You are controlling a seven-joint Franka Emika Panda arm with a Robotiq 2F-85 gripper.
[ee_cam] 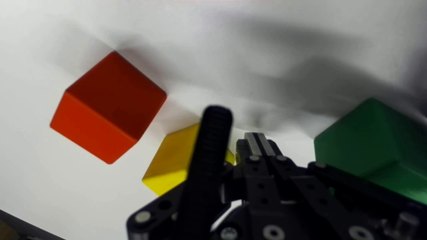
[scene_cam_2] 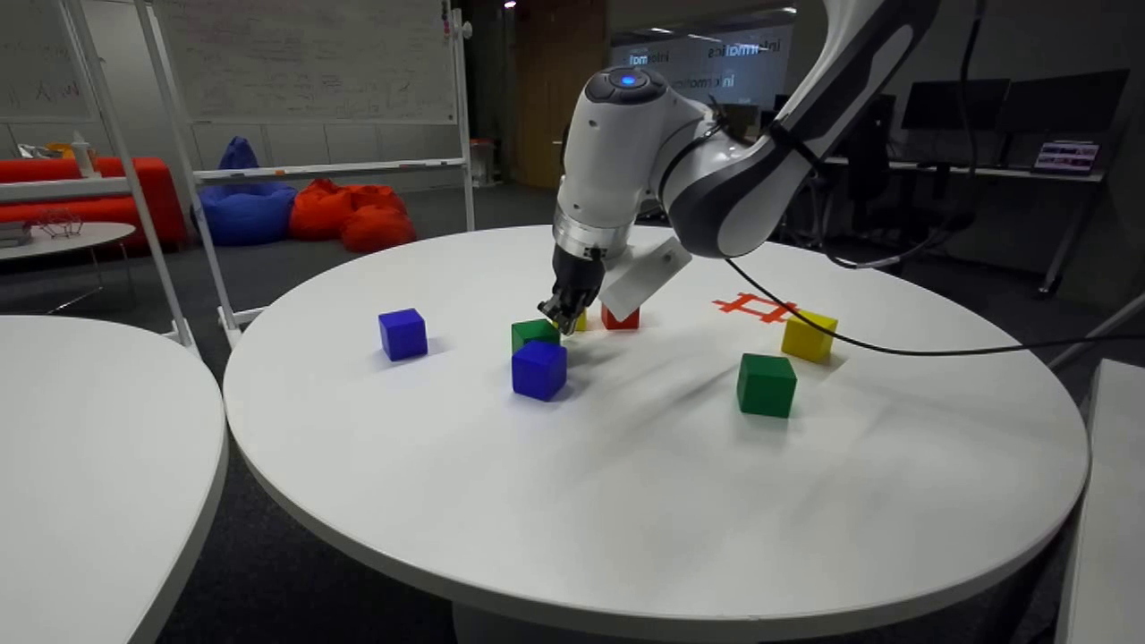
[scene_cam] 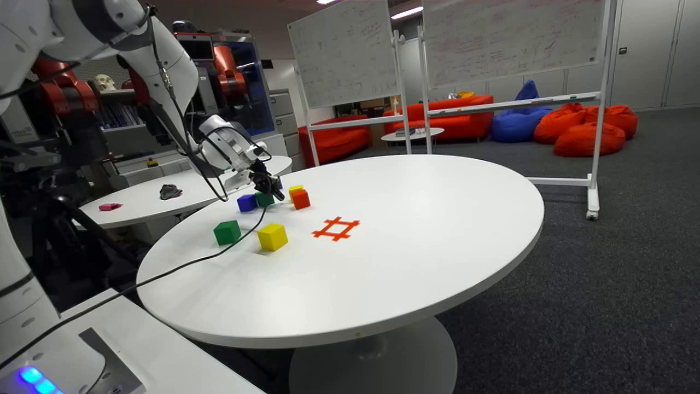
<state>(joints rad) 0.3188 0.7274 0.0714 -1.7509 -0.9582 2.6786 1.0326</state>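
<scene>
Okay, rnd wht tbl (scene_cam: 426, 219); claw (ee_cam: 256, 136) tips together nr blocks (ee_cam: 171, 158); whiteboards (scene_cam: 344, 57), beanbags (scene_cam: 574, 143) bkgd.

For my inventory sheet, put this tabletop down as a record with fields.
Jaws: shut, nothing between them
Position: between green cube and yellow cube in the wrist view; contact unclear
Near that yellow cube: red cube, a gap visible
Beside that green cube: blue cube
Standing apart: other blue cube
Remaining pair: other green cube, other yellow cube
Marking: red hash-shaped outline on white round table
</scene>
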